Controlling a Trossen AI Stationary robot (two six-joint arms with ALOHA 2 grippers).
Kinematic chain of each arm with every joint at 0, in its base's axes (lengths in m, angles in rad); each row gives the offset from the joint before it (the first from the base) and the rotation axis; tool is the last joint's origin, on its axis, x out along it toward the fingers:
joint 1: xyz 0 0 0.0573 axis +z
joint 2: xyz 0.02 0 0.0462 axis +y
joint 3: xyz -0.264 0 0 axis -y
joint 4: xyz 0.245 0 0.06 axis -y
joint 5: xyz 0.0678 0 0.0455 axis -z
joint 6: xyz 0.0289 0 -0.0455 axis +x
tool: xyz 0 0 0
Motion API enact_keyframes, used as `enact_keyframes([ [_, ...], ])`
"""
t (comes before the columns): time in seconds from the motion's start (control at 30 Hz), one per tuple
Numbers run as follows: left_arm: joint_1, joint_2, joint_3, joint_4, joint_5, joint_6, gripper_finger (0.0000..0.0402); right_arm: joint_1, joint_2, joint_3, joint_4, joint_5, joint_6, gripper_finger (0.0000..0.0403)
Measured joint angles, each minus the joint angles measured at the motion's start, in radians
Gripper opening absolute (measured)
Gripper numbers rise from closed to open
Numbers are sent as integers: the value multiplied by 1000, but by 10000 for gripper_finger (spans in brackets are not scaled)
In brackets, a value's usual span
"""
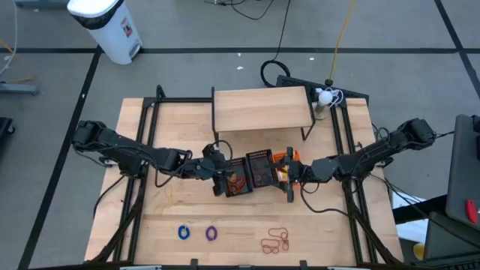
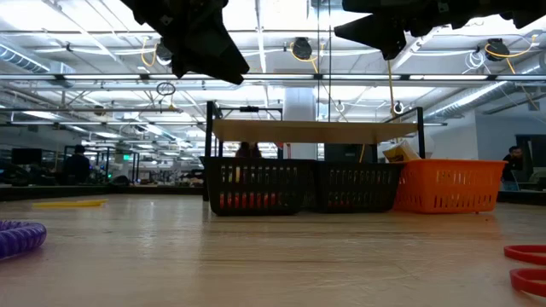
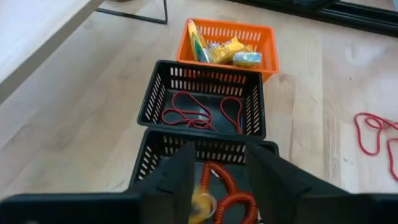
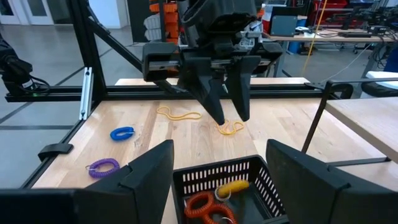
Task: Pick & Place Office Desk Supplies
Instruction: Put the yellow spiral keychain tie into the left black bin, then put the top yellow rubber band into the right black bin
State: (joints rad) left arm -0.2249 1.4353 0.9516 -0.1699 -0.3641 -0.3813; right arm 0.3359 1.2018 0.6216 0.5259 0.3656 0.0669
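Observation:
Three small baskets stand in a row at mid-table: a black one [image 3: 205,180] holding an orange-red coil [image 3: 233,193] and a yellow coil [image 4: 233,186], a second black one [image 3: 205,102] with red elastic loops [image 3: 193,112], and an orange one [image 3: 227,40]. My left gripper [image 4: 230,118] hangs open above the first black basket, pointing slantwise down, nothing between its fingers. My right gripper [image 4: 221,149] stands open and level at the row's right end [image 1: 294,178]. On the near table lie a blue ring [image 1: 184,232], a purple ring [image 1: 211,233] and red loops [image 1: 275,241].
A low wooden shelf [image 1: 262,109] stands behind the baskets. Tan elastic loops [image 4: 177,114] lie on the table's left part. Black frame rails [image 1: 139,165] run along both sides of the table. The orange basket holds yellow packets [image 3: 224,50].

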Motion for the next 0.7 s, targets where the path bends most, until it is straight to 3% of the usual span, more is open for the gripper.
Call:
enact_keyframes([
  [0.13, 2, 0, 0, -2, 3, 2, 188, 0, 0, 0, -1, -3, 0, 247],
  [0.27, 1, -11, 0, -69, 93, 1, 212, 0, 0, 0, -7, -18, 0, 247],
  [0.7, -7, -119, 0, -806, 113, -351, 221, 0, 0, 0, -28, -29, 0, 247],
])
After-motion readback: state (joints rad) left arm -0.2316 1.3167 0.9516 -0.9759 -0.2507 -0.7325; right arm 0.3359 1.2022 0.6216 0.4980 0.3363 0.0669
